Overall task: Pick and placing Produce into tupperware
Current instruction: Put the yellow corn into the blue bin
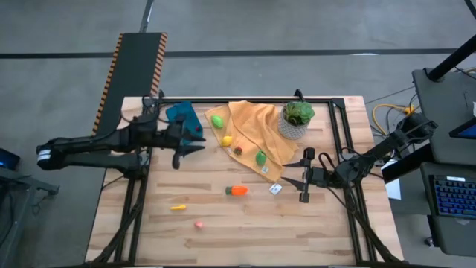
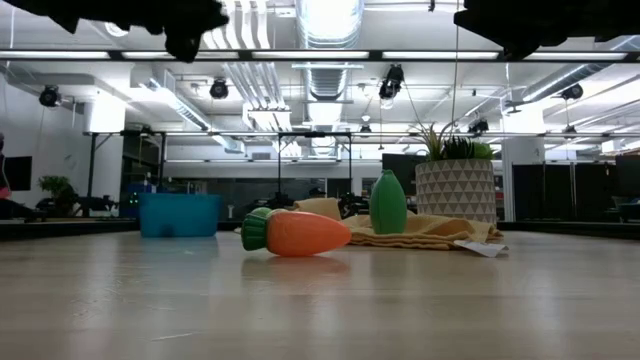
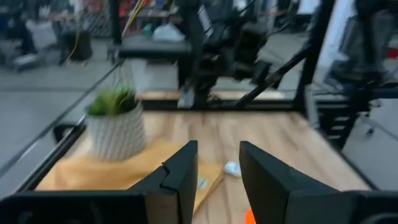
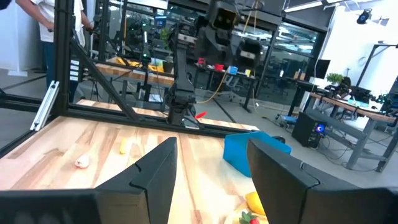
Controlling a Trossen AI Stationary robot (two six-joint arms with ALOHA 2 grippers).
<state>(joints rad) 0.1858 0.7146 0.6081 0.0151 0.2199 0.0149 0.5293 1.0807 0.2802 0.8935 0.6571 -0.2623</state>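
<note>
Blue container sits upper left of the table beside the left gripper, jaws slightly apart and empty; the right gripper, centre right, gapes open near the orange carrot.

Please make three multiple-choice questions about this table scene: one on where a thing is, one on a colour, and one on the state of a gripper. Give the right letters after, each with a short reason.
1. Where does the carrot lie?
A. on the bare wooden table
B. inside the tupperware
C. on the cloth

2. What colour is the tupperware?
A. red
B. blue
C. white

3. How is the right gripper?
A. shut on a carrot
B. shut on the cloth
C. open and holding nothing

Answers:
1 A, the high view shows it on the table, apart from the orange-yellow cloth.
2 B, it looks blue in both the high view and the low view.
3 C, the right wrist view shows a clear gap between its fingers with nothing in it.
</note>
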